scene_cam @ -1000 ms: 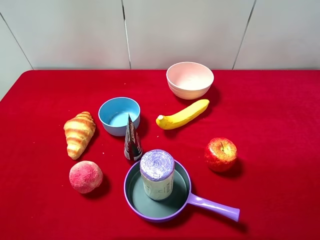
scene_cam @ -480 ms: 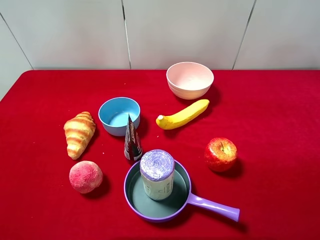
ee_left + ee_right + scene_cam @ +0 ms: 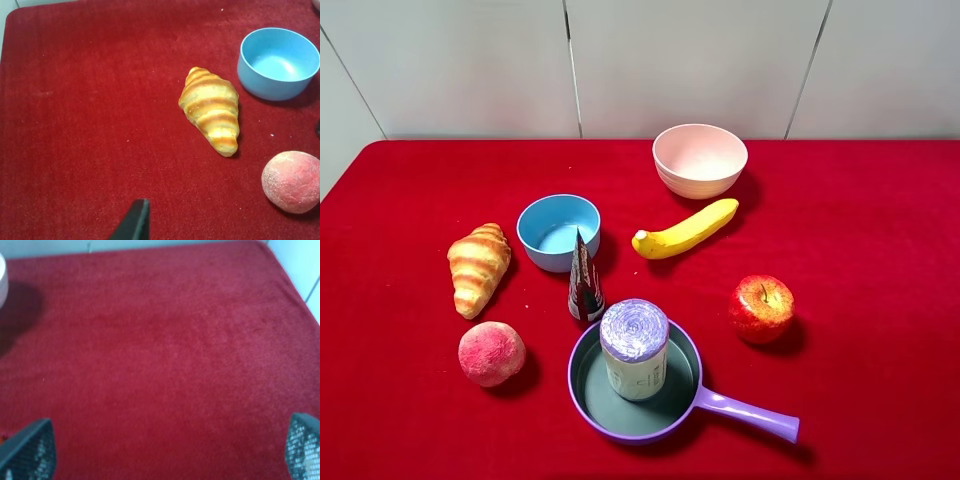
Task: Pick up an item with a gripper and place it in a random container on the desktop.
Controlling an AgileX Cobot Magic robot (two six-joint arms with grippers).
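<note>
The item, a small roll [image 3: 634,349] with a crinkled lavender top and beige label, stands upright inside the purple pan [image 3: 595,410], whose handle [image 3: 748,412] points to the right front. No gripper shows in the exterior high view. In the left wrist view only one dark fingertip [image 3: 135,222] shows, above bare red cloth near the croissant [image 3: 211,110]. My right gripper [image 3: 165,450] is open and empty, its two mesh-patterned fingertips far apart over bare red cloth [image 3: 160,355].
On the red desktop [image 3: 880,220] lie a croissant [image 3: 478,267], a peach [image 3: 491,353], a blue bowl [image 3: 558,231], a dark cone packet [image 3: 584,279], a banana [image 3: 685,229], a pink bowl [image 3: 700,159] and an apple [image 3: 761,308].
</note>
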